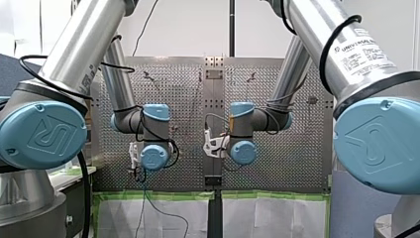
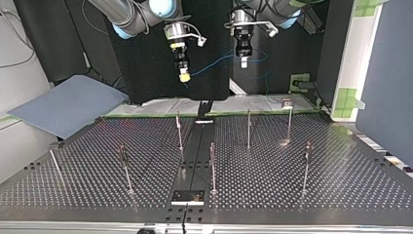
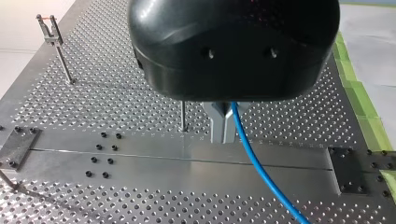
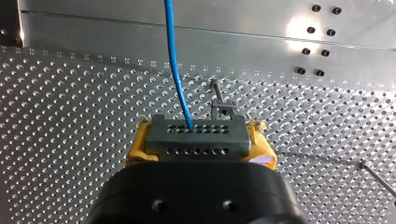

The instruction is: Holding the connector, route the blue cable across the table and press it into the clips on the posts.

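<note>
My right arm's yellow-padded fingers clamp grey perforated connector; my left arm's metal fingers pinch thin blue cable. Hold it taut, lower onto nearest metal clip post.

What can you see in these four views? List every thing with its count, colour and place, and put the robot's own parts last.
table: one, silver, perforated.
blue cable: one, blue, from the connector to the left gripper and on past it.
connector: one, grey, in the right gripper.
posts: seven in the top view, metal, upright across the table; one in the left wrist view carries a clip.
sheet: one, blue-grey, off the table at the top view's left.
tape: green, along the table's edge.
arms: two, silver with blue joints.
left gripper: one, black with metal fingers, shut on the blue cable.
right gripper: one, yellow pads, shut on the connector.
</note>
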